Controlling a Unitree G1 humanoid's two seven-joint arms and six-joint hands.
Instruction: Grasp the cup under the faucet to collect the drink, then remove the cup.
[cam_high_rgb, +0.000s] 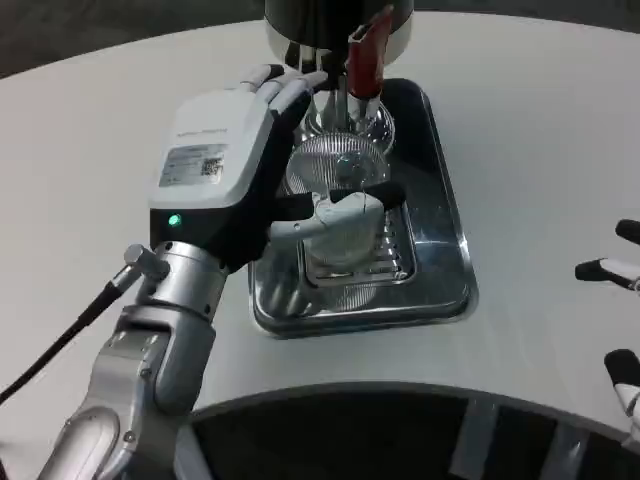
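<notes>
- One clear ribbed plastic cup (338, 205) is seen, upright, on the one shiny rectangular steel tray (452, 262); it stands near the tray's middle, toward the left side.
- The cup is not yet gripped by the left hand (262, 150): thumb & other fingers (290, 88) are spread open, so the hand is not clamped on the cup.
- One silver drink dispenser w/ a round metal body (335, 25) is seen at the tray's far end; only its lower part is in frame.
- One dark-red faucet lever (366, 58) is counted, just past the cup, above the tray's far edge. The cup's rim sits just in front of & below the faucet.
- A second round glassy shape (368, 125) is seen under the faucet, behind the cup; whether it's another cup or a drip dish can't be told.
- One white label w/ a small square code (193, 165) is seen on the left hand's back; text too small to read. One green light (175, 220) is lit below it.
- One black cable (55, 345) is run from the left wrist, left of the tray.
- The right hand (620, 330) is seen well right of the tray, at frame edge: fingertips apart, nothing held.
- One white table (540, 140) is under the tray.
</notes>
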